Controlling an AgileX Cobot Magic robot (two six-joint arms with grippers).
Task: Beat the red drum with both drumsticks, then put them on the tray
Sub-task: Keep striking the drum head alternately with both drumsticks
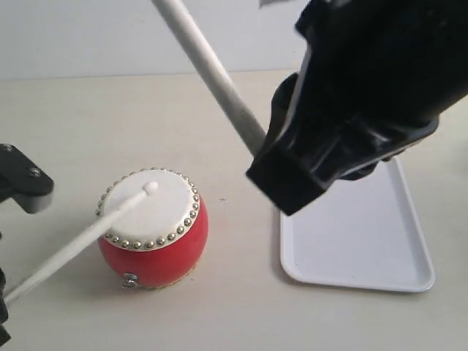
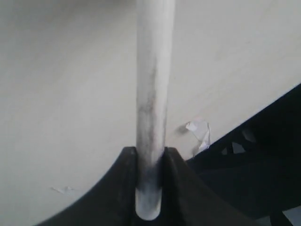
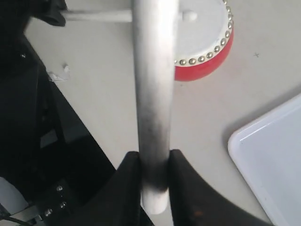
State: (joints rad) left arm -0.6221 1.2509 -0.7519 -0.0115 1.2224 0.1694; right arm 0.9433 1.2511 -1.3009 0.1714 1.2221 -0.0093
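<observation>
Red and cream, the drum (image 1: 153,232) stands upright on the pale table (image 1: 241,314). It sits left of the tray (image 1: 409,281), with a strip of bare table between them. The white tray lies flat, and my right gripper (image 3: 155,160) hides its far left corner in the exterior view.

My left gripper (image 2: 150,157) has its fingers pinching the left stick (image 1: 80,238) near the butt end. That stick slants up from the lower left edge of the exterior view. Its rounded tip sits over the drum's skin near the middle. It looks to be touching, though I cannot be sure.

The right gripper's fingers pinch the right stick (image 1: 212,73), also close to the butt. This stick is raised, pointing up and away to the left, well clear of the drum, and it runs out of the top of the exterior view. The right gripper itself hangs in the air beside the drum, on the tray's side.
</observation>
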